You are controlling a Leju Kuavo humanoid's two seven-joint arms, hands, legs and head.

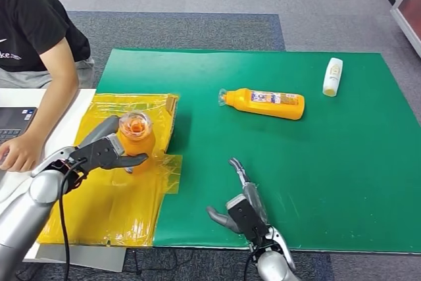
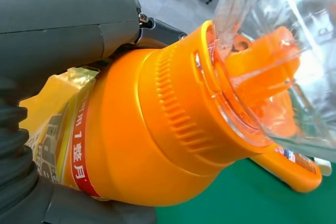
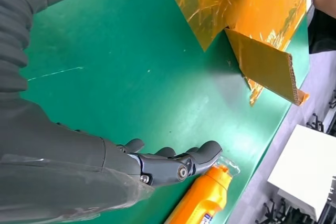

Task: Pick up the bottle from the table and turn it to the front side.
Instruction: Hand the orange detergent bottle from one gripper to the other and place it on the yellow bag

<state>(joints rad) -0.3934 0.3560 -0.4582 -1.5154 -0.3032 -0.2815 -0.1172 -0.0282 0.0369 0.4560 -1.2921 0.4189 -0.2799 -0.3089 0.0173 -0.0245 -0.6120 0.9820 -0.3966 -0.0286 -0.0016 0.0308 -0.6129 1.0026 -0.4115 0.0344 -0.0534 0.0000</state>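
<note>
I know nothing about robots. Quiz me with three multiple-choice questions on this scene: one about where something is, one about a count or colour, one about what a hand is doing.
1. Where does the small white bottle lie?
A. on the green mat
B. on the yellow sheet
C. on the laptop

2. How many orange bottles are there?
A. one
B. two
C. four

3. What is the left hand doing?
A. resting flat on the mat
B. holding an orange bottle
C. touching the laptop

Answers:
1 A: it lies on the mat's far right part.
2 B: one in the left hand, another orange bottle lying on the mat.
3 B: its fingers wrap the bottle's body in the head view.
</note>
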